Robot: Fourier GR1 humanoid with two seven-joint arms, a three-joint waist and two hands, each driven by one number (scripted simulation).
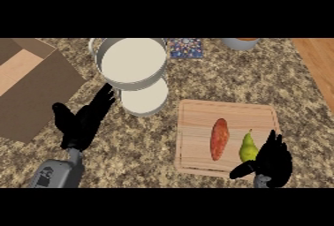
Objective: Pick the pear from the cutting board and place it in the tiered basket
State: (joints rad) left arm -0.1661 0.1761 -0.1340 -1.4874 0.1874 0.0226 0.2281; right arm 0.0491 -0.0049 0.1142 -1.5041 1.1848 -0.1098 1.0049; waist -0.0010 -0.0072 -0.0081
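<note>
A green pear (247, 148) lies on the wooden cutting board (195, 132) at the lower right, stem pointing away from me. Beside it on the left lies an orange-red sweet potato (219, 138). My right hand (274, 160) is at the pear's right side and just below it, fingers straight and pointing up, thumb reaching under the pear's base; it hides the board's lower right corner. The tiered basket (133, 62), two round white trays with grey rims, stands at the upper middle. My left hand (82, 120) rests open just left of the basket's lower tier.
A brown cardboard box (29, 88) fills the left side. A patterned blue tile (186, 47) and a grey pot (239, 43) sit at the back edge. A wooden surface (320, 62) borders the speckled counter at the right.
</note>
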